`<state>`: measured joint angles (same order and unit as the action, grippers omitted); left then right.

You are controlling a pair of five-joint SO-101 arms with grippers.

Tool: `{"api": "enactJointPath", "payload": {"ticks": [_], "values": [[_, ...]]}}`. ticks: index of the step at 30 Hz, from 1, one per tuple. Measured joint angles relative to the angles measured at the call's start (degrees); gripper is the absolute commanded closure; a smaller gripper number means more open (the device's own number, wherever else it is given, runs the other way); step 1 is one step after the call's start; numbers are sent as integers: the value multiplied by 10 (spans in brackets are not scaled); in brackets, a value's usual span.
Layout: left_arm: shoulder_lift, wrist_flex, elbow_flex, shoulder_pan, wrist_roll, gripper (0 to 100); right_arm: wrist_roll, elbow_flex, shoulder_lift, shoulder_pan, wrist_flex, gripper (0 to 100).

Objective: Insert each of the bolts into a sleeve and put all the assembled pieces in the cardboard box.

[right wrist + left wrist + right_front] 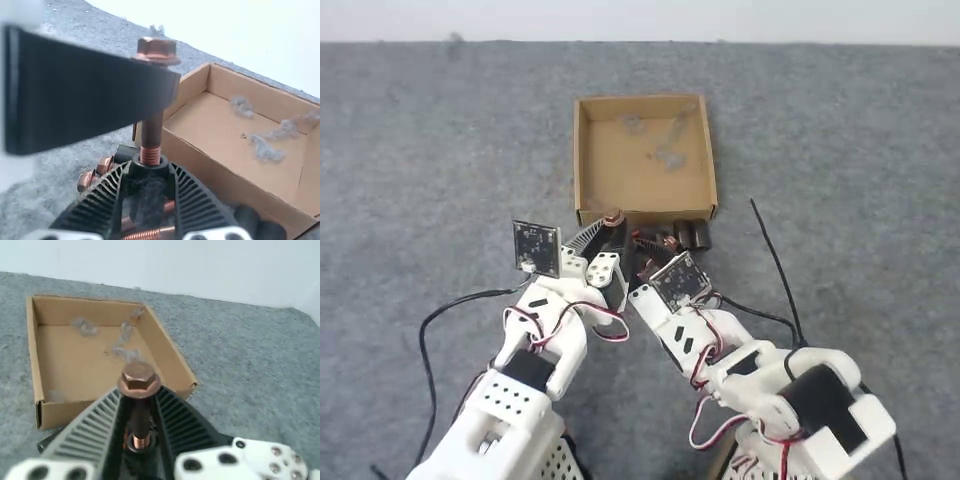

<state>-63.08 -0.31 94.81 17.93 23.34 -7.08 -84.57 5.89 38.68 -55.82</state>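
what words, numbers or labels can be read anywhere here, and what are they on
No text can be read in any view.
cardboard box: no print; one small mark on its floor, too small to read.
circuit board on the left arm and the one on the right: tiny markings, too small to read.
bolt: no stamp visible on its head.

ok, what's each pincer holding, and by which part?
Left pincer: copper bolt, clamped on the shank just below the head. Right pincer: black sleeve, gripped by its sides.
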Motion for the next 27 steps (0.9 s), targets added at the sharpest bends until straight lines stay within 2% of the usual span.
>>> {"api": "enactJointPath", "payload": {"ticks": [3, 16, 23, 27], "values": [[-1, 35, 3, 4, 0, 990, 2, 0, 1, 1, -30, 992], [-6, 38, 12, 6, 1, 987, 0, -14, 0, 1, -55, 992], [-4, 42, 12, 4, 1, 833, 0, -14, 0, -2, -55, 992], [-4, 64, 13, 3, 2, 809, 0, -14, 0, -23, -55, 992]]}}
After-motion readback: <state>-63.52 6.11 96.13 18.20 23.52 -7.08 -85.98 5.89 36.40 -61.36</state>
